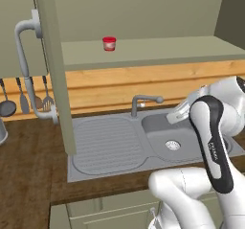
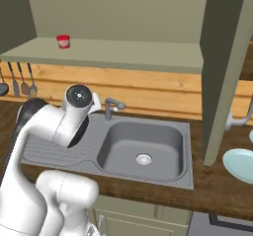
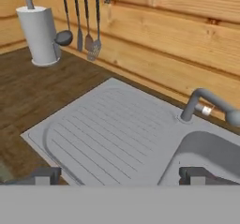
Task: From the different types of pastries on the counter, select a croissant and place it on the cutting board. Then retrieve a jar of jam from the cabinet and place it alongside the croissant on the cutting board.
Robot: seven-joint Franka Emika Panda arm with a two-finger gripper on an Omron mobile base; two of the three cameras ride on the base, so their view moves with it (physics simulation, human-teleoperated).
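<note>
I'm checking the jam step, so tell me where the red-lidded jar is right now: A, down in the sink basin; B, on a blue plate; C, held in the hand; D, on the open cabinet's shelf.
D: the jar of jam stands alone on the shelf of the cabinet, whose door is open, above the sink.

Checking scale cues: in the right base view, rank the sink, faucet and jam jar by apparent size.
1. sink
2. faucet
3. jam jar, though it sits farther back, which shrinks it.
</note>
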